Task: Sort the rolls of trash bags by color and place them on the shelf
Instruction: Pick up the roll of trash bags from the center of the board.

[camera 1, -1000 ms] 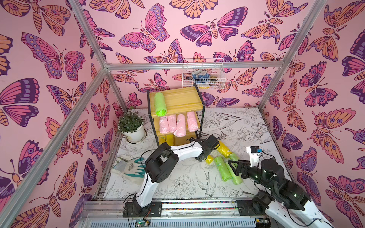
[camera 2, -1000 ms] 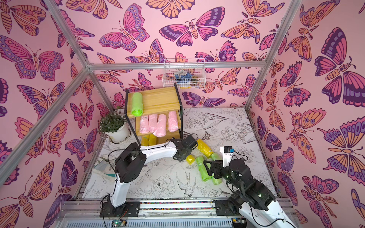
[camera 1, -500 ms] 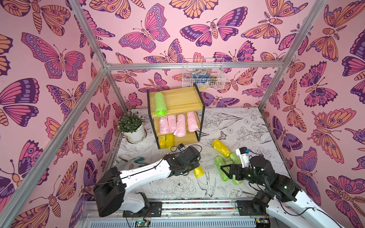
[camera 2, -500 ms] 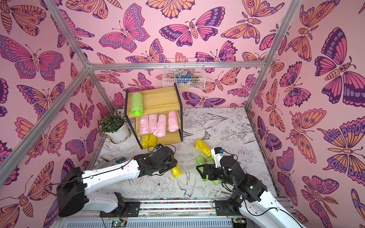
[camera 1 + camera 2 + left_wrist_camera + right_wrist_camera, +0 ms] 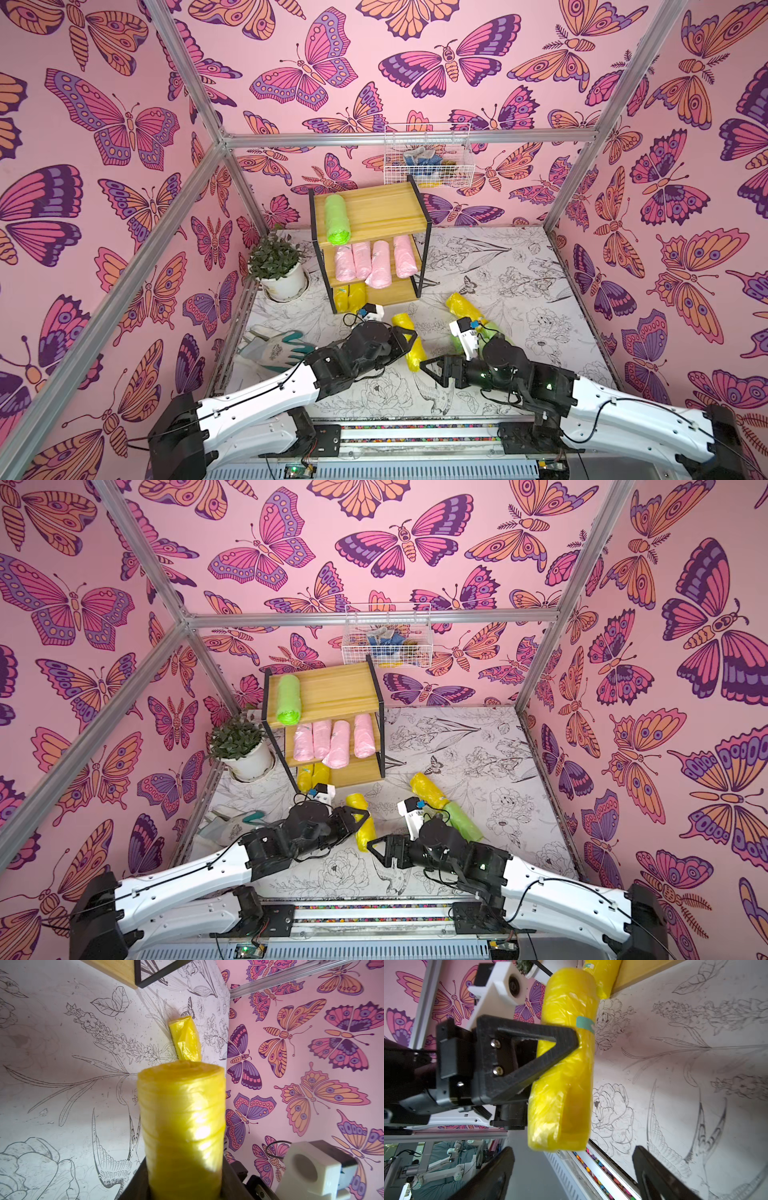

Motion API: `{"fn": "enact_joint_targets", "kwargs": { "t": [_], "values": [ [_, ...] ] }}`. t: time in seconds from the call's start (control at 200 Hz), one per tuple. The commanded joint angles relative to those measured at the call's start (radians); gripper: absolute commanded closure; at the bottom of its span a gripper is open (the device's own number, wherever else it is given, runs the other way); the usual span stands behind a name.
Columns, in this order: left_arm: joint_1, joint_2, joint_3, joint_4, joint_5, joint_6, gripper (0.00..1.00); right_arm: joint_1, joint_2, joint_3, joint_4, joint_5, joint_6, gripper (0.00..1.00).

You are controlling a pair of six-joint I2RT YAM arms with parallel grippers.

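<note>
fingers on the left [image 5: 527,1029] pinch a yellow roll [image 5: 564,1076]; right fingers [image 5: 640,1157] stand wide apart, empty.

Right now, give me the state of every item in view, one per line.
Left pincer: shut on held yellow roll
Right pincer: open, empty
Top green roll: lying on shelf top tier
Pink rolls: four, on middle tier
Shelved yellow rolls: two, on bottom tier
Loose yellow roll: lying on table
Loose green rolls: on table, partly hidden

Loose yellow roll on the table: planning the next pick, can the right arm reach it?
Probably yes: the right gripper is open and empty; the loose yellow roll lies uncovered near its wrist.
</note>
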Motion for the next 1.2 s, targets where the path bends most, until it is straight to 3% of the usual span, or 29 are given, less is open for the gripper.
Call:
{"fn": "enact_joint_targets", "kwargs": {
  "t": [0.0,0.235,0.556,0.721,0.976,1.097,1.197],
  "values": [
    [-0.005,-0.046,-0.037,0.094,-0.013,-0.017,1.0,0.019,0.051,0.048,0.125,0.02,0.037,0.08],
    [-0.004,-0.065,-0.046,0.103,-0.005,-0.028,1.0,0.052,0.156,0.105,0.194,0.01,0.036,0.12],
    [-0.005,-0.127,-0.064,0.112,-0.018,-0.042,1.0,0.064,0.165,0.092,0.219,0.061,0.034,0.37],
    [-0.005,-0.131,-0.061,0.116,-0.009,-0.045,1.0,0.064,0.154,0.076,0.234,0.083,0.038,0.44],
    [-0.005,-0.102,-0.058,0.134,0.013,-0.05,1.0,0.064,0.204,0.086,0.267,0.078,0.038,0.47],
    [-0.006,-0.106,-0.068,0.134,0.013,-0.06,1.0,0.064,0.221,0.094,0.269,0.083,0.024,0.52],
    [-0.006,-0.113,-0.082,0.134,0.011,-0.074,1.0,0.064,0.225,0.105,0.24,0.095,0.001,0.62]
  ]
}}
